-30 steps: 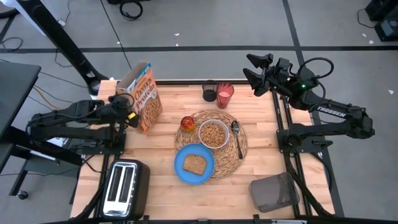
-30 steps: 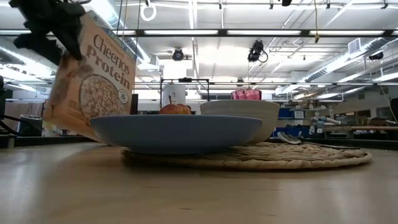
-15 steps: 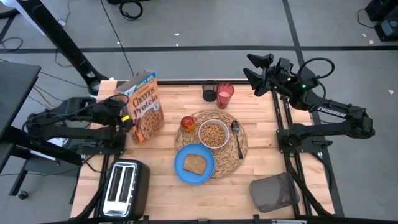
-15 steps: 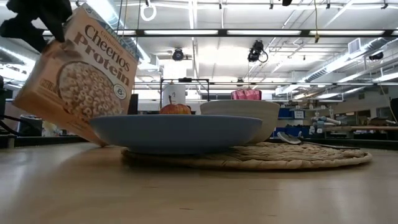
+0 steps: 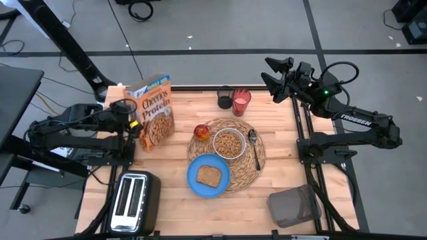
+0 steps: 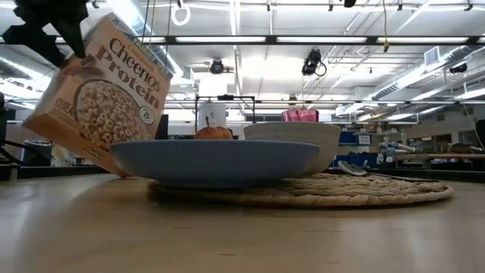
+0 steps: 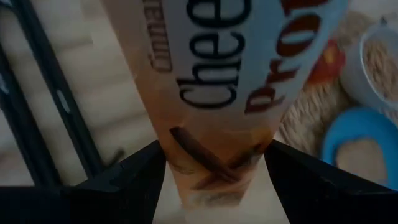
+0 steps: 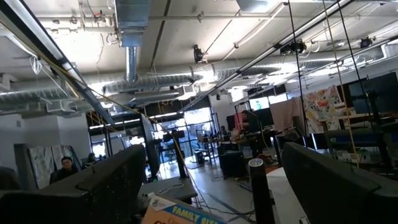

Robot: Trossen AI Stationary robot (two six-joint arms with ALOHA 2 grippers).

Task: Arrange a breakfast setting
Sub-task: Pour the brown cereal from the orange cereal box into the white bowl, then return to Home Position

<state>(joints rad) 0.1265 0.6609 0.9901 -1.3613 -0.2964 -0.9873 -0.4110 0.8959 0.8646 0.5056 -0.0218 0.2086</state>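
Near table's left edge: gripped Cheerios box (image 5: 153, 112).

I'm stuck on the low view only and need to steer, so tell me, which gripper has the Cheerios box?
Observer: The left gripper; its fingers clamp the Cheerios box.
Operator: What's on the blue plate?
Observer: A toast slice lies on the blue plate.
Operator: Is the white bowl filled?
Observer: Yes, the white bowl holds cereal.
Operator: Where's the right gripper?
Observer: The right gripper is raised at the table's far right corner, open.
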